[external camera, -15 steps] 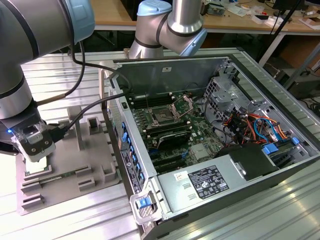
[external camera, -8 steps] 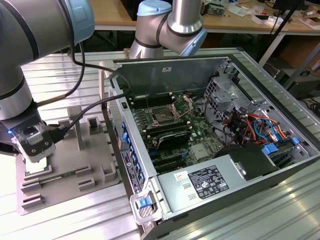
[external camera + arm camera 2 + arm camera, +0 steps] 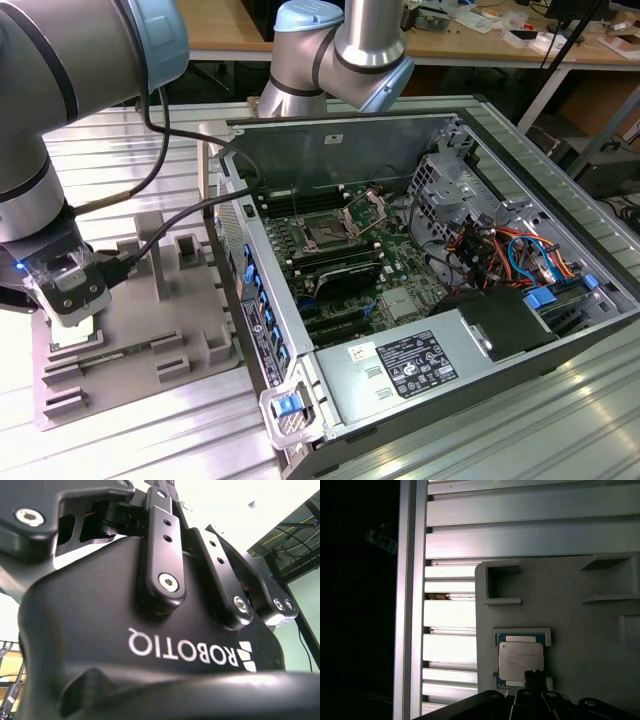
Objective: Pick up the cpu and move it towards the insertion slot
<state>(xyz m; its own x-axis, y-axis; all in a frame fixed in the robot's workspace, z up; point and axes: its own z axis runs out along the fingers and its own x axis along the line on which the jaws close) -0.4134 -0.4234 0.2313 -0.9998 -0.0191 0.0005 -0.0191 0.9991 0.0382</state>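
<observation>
Silver-topped cpu (image 3: 521, 663) lies flat in its framed recess on the grey plastic tray (image 3: 590, 645), not lifted. Gripper (image 3: 74, 318) hangs low directly over it, and its dark end appears to touch the chip's edge in the first wrist view. The pincer is shut, holding nothing. Tray rests on the slatted aluminium table (image 3: 130, 440). Farther off, toward the exterior view's right, an open computer case (image 3: 480, 370) holds the insertion slot (image 3: 326, 236), bracket seemingly raised. Pick-up not complete; the whole transfer remains.
</observation>
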